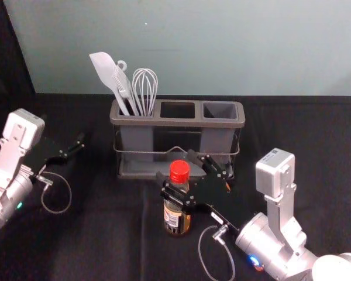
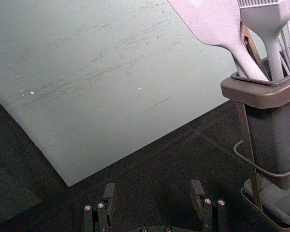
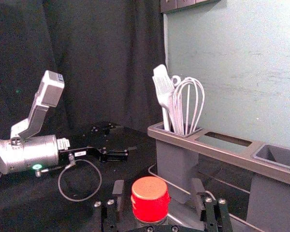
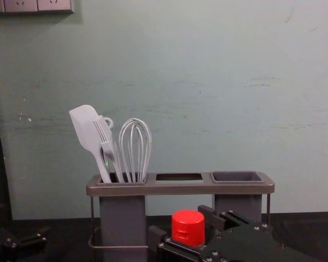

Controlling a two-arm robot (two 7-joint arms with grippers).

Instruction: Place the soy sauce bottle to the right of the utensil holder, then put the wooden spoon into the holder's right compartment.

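Head view looks forward and down, chest view forward from lower, wrist views closer; all share the holder (image 1: 178,122).

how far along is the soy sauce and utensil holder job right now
Neither placement looks done: the bottle stands in front of the holder. In hand is the grasp, with the right pincer open around the bottle, gaps beside its cap. Left: setting it to the holder's right, then the spoon; the right compartment has no spoon in it.

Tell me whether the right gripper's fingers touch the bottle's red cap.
Apart. The right wrist view shows the red cap between the spread fingers, with a gap on both sides.
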